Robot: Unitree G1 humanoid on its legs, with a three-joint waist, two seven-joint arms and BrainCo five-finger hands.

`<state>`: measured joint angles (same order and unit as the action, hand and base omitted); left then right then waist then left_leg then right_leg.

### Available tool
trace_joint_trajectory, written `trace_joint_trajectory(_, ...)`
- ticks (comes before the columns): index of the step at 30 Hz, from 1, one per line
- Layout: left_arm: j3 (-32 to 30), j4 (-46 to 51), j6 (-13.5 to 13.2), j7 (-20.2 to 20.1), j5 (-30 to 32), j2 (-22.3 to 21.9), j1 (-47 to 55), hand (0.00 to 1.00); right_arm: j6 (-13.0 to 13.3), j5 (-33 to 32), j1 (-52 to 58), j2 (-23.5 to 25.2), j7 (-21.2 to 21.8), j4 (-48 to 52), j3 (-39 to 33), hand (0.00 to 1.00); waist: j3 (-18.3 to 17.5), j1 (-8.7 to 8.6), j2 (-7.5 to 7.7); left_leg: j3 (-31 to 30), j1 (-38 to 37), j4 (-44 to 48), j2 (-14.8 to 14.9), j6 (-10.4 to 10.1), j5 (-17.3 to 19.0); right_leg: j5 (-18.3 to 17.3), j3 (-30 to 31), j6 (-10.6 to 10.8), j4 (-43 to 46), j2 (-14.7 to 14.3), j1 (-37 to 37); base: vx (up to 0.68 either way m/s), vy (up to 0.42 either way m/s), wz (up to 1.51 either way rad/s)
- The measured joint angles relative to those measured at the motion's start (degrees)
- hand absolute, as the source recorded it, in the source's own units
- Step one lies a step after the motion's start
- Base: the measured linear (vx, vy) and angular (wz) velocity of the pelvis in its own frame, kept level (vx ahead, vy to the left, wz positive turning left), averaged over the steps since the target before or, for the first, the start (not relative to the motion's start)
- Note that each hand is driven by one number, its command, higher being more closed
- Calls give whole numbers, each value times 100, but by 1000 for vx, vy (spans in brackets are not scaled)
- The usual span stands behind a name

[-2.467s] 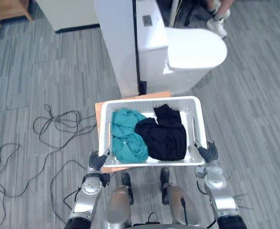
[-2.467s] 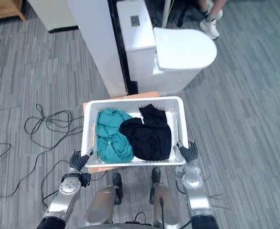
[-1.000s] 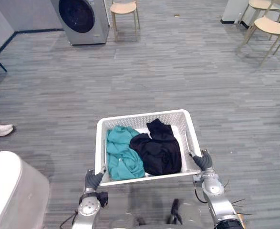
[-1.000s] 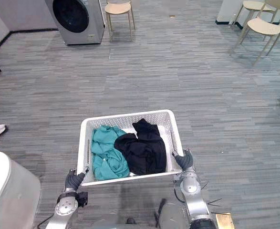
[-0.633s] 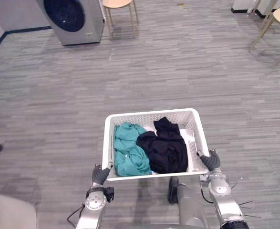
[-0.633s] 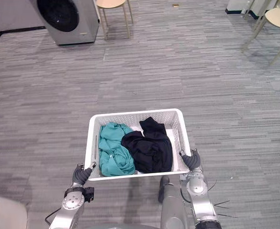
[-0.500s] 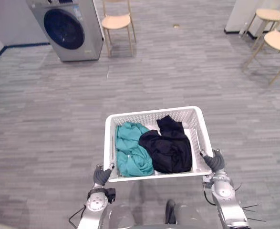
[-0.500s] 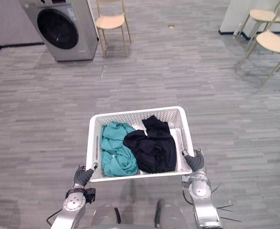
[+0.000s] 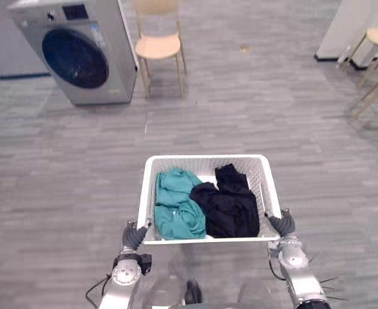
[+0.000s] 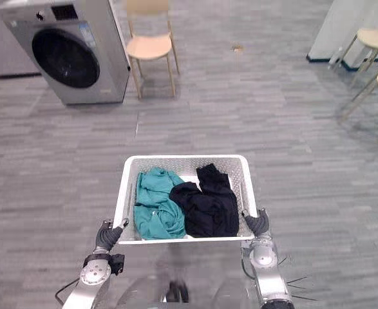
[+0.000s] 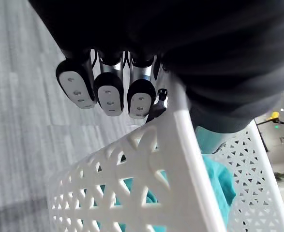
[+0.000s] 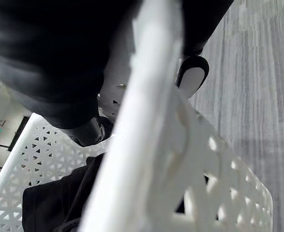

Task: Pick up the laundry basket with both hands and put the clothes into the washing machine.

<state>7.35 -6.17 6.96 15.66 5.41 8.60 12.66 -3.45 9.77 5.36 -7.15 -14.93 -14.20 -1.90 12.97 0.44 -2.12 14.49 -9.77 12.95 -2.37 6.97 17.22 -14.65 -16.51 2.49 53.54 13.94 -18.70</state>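
I carry a white perforated laundry basket (image 9: 205, 161) in front of me above the grey floor. Inside lie a teal garment (image 9: 176, 206) on the left and a black garment (image 9: 228, 206) on the right. My left hand (image 9: 134, 235) is shut on the basket's near left rim, its fingers (image 11: 109, 92) curled over the white edge (image 11: 180, 145). My right hand (image 9: 282, 224) is shut on the near right rim (image 12: 146, 111). The silver washing machine (image 9: 73, 51) with a dark round door stands ahead at the far left, door closed.
A wooden chair (image 9: 160, 42) stands right of the washing machine. More light chairs (image 10: 375, 45) and a white wall corner (image 10: 343, 26) are at the far right. Grey plank floor lies between me and the machine.
The camera has turned and moved: the toilet has left the views and the washing machine now looms larger and nearer at upper left. The basket stays held in both hands.
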Motion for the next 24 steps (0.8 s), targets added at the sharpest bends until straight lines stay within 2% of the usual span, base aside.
trace_joint_trajectory(2,134,-51,0,-1,1,92,-133,100,-1,-7,11,-7,-1,1,-87,100,2,-108,3,-161,-388,-262,4,-155,70,180,-232,26,-1540,-175,-268,646,6,50)
trace_joint_trajectory(3,199,-155,0,-10,1,120,-234,100,-2,-10,18,-3,-2,6,-147,100,4,-168,19,-254,-721,-411,5,-307,154,724,-208,78,-2991,-360,-349,702,-60,63)
trace_joint_trajectory(4,209,-186,0,-10,37,122,-259,100,-35,-6,45,0,-5,39,-147,100,-10,-236,99,-395,-1050,-591,-57,-468,245,1176,-148,198,-4067,-460,-388,713,-86,65)
trace_joint_trajectory(5,223,-187,0,-10,55,131,-254,100,-40,-6,89,-2,-5,71,-145,100,-29,-265,140,-463,-1235,-637,-80,-577,315,1273,-84,152,-4245,-461,-454,797,-140,73)
trace_joint_trajectory(6,278,-244,0,-14,82,109,-237,100,-43,0,216,-10,-6,122,-149,100,-56,-299,123,-627,-1578,-596,-31,-808,463,1769,108,-301,-4072,-510,-493,975,-199,53)
trace_joint_trajectory(7,293,-326,2,-22,116,-16,-218,100,-79,0,289,-98,3,123,-154,100,-194,-296,-86,-660,-1547,-168,208,-854,488,2114,137,-586,-3436,-615,-684,832,-169,40)
trace_joint_trajectory(8,292,-334,3,-21,152,-43,-215,100,-107,1,292,-129,12,123,-160,100,-229,-265,-176,-653,-1378,332,351,-857,486,2114,79,-586,-3156,-624,-722,835,-215,10)
trace_joint_trajectory(9,291,-343,2,-21,194,-94,-213,100,-145,-3,247,-137,23,126,-165,100,-230,-247,-478,-564,-843,1743,769,-1066,288,1771,-76,-649,-2751,-783,-681,810,-199,-12)
trace_joint_trajectory(10,196,-354,3,-22,196,-141,-205,100,-187,-5,124,-215,49,134,-119,100,-194,-190,-618,-414,-145,3312,1197,-1125,-834,1412,-76,-700,-2610,-1025,-477,965,-232,-26)
trace_joint_trajectory(11,145,-365,5,-23,196,-171,-196,100,-208,-4,87,-190,59,145,-51,100,-170,-114,-650,-370,166,4110,1450,-1083,-1058,1255,-66,-704,-2620,-1126,-289,752,-151,-34)
trace_joint_trajectory(12,144,-365,5,-24,194,-174,-188,100,-209,-20,86,-192,11,179,-42,100,-74,-71,-660,-292,709,5433,1861,-975,-952,1006,-73,-728,-2736,-1290,266,708,-122,-24)
trace_joint_trajectory(13,146,-357,-3,-27,192,-174,-132,100,-209,-20,98,-197,-7,256,-41,100,14,15,-559,-187,1111,6071,1952,-740,-803,809,30,-661,-2970,-1321,887,679,-98,-21)
trace_joint_trajectory(15,134,-309,-69,-32,176,-201,-40,100,-188,-22,96,-233,-9,463,-40,100,82,136,-427,89,1722,5966,1926,-537,-510,680,257,-615,-3576,-1296,1671,628,-9,-37)
trace_joint_trajectory(16,113,-248,-129,-48,171,-202,-13,100,-156,-28,84,-253,-15,562,-41,100,95,210,-369,257,2235,5416,1891,-548,-326,650,374,-567,-3958,-1271,2057,605,58,-41)
trace_joint_trajectory(17,97,-221,-142,-53,171,-202,-16,100,-149,-29,64,-257,-15,580,-41,100,102,224,-350,303,2429,4970,1820,-577,-294,628,401,-514,-4116,-1222,2221,597,123,-29)
trace_joint_trajectory(18,94,-177,-144,-59,172,-195,-20,100,-146,-29,39,-274,-16,580,-41,100,109,230,-328,368,2653,3752,1619,-599,-307,564,409,-308,-4349,-1077,2501,592,175,-11)
trace_joint_trajectory(19,94,-154,-145,-64,173,-204,-20,100,-146,-30,39,-295,-18,562,-41,100,111,225,-330,421,2742,3115,1552,-637,-332,508,408,-216,-4445,-1011,2661,739,251,-1)
trace_joint_trajectory(20,91,-137,-143,-79,178,-257,-13,100,-146,-42,39,-333,-24,440,-45,100,106,218,-330,471,2822,1461,1326,-1017,-673,365,381,69,-4681,-853,3083,773,293,1)
trace_joint_trajectory(21,90,-112,-136,-83,194,-294,11,100,-149,-68,45,-349,-51,360,-45,100,80,246,-341,531,2776,706,1221,-953,-1306,281,363,254,-4848,-786,3303,687,267,-7)
trace_joint_trajectory(22,91,-109,-120,-83,197,-294,23,100,-153,-78,48,-338,-74,295,-44,100,51,310,-313,635,2712,746,1152,-750,-1640,257,415,359,-4943,-738,3460,718,286,11)
trace_joint_trajectory(23,79,-93,-75,-82,203,-279,-26,100,-156,-77,44,-299,-118,209,-57,100,-58,301,-81,704,2882,1239,907,-268,-1306,351,299,568,-5079,-400,3651,756,311,30)
trace_joint_trajectory(24,80,-84,-51,-91,213,-316,-61,100,-156,-78,30,-316,-106,197,-59,100,-60,294,-70,716,3050,1658,898,-46,-1099,467,246,766,-4961,-328,3662,908,404,47)
